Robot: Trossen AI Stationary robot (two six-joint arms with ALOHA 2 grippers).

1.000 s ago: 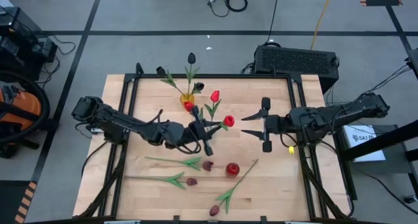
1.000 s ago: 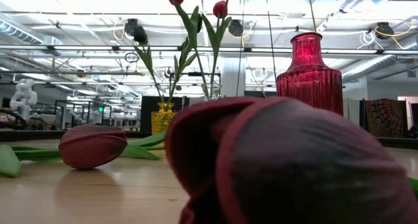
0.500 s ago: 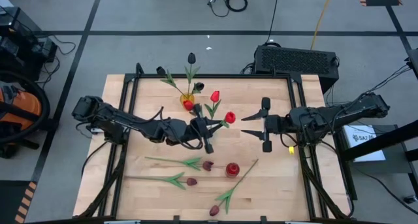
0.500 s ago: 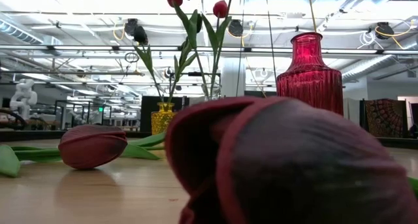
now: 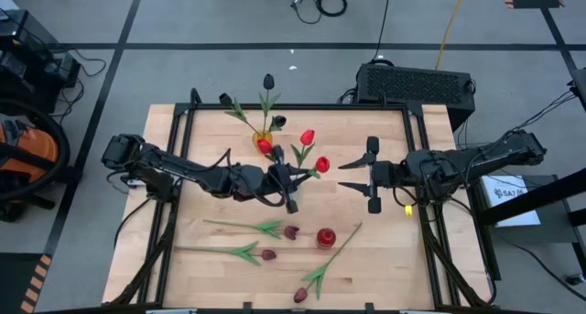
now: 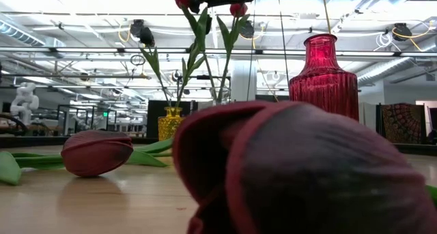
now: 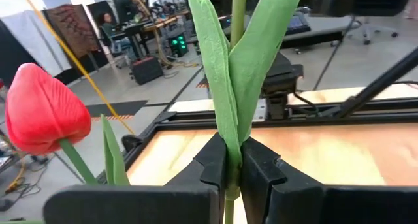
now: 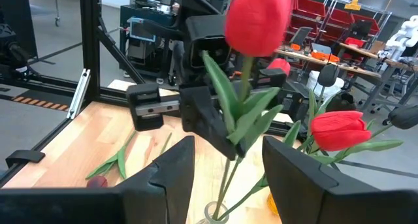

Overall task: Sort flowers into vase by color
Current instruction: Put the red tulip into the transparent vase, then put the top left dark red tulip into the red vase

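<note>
My left gripper (image 5: 291, 178) is shut on a red tulip (image 5: 321, 165) at mid-table, above a clear vase (image 8: 219, 213). In the right wrist view that tulip's head (image 8: 258, 18) stands high and its stem runs down to the vase's mouth. Two more red tulips (image 5: 307, 136) (image 5: 265, 147) stand close by. A yellow vase (image 5: 263, 138) holds dark tulips (image 5: 268, 80). Three maroon tulips (image 5: 291, 232) (image 5: 268, 254) (image 5: 300, 296) lie flat on the near half beside a red vase (image 5: 326, 237). My right gripper (image 5: 341, 175) hangs open to the right of the held tulip. My left gripper pinches the red tulip's stem and wrapped leaves (image 7: 232, 160) between its two fingers, below the point where the leaves spread. The fingers come level from the table's left and lie across the stem. The tulip stands nearly upright, with its head above the fingers and its lower stem hanging toward the clear vase.
A black box (image 5: 417, 83) and cables sit beyond the far edge. A black frame rail (image 5: 179, 158) borders the wooden table. Bare wood lies in the near right corner (image 5: 385, 268). A maroon tulip head (image 6: 307, 172) fills the low view up close.
My left gripper has come down a little with the red tulip; its dark body now shows at the top of the low view. The tulip's head has shifted slightly toward the far edge, and the neighbouring red tulip has been nudged a little to the right.
</note>
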